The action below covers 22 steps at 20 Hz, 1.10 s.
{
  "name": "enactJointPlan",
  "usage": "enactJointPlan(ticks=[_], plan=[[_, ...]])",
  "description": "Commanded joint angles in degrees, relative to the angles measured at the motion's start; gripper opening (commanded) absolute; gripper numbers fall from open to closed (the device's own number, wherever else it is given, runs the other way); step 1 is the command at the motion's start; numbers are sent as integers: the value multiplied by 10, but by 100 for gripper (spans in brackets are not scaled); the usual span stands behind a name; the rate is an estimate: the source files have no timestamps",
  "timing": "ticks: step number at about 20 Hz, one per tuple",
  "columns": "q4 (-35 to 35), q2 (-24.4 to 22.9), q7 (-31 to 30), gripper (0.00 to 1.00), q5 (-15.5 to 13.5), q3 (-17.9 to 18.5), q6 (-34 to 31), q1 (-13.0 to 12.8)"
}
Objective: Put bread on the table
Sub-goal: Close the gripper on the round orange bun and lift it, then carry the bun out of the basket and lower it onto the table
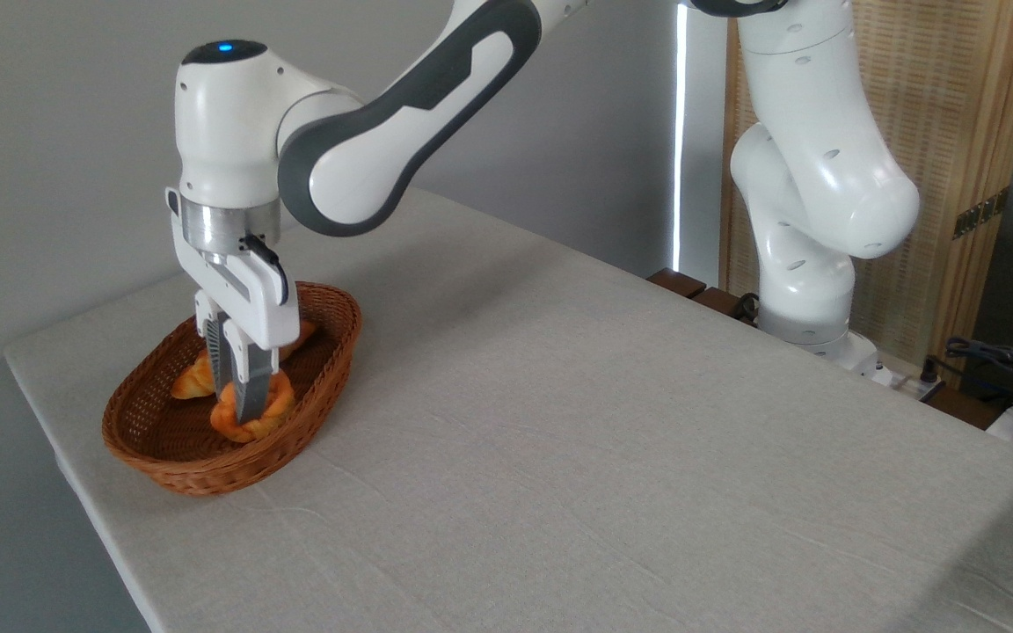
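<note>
Orange-golden round bread (251,415) pinched in the claw (241,406).

1 bun (251,413), 1 loaf (194,378), 1 basket (207,470).

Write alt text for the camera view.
A white robot arm's hand is shut on a small orange bun inside a brown wicker basket, beside a longer loaf. The basket sits near the left end of a grey-beige table.

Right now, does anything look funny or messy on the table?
Nothing is spilled or broken. The small bun sits tipped in the wicker basket, pinched between the gripper fingers. The long loaf lies behind it, and the table cloth is only lightly wrinkled.
</note>
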Motion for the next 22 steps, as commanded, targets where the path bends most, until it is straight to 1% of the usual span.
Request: enactJointPlan(ticks=[1, 5, 7, 9, 10, 13, 16, 19, 20, 21, 22], plan=[[2, -24, -46, 37, 0, -2, -2, 0], [2, -59, -50, 37, 1, 5, -33, 3], [0, -80, -44, 37, 1, 9, -67, 10], [-6, -97, -33, 37, 3, 33, -101, 9], [-9, -103, -18, 37, 4, 38, -118, 9], [-33, -125, 28, 37, 5, 77, -153, 9], [-78, -137, 87, 39, 8, 116, -148, 9], [-97, -135, 128, 42, 8, 136, -139, 9], [-98, -133, 136, 53, 9, 139, -139, 10], [-98, -131, 137, 79, 8, 140, -139, 10], [-97, -131, 137, 88, 9, 140, -139, 10]])
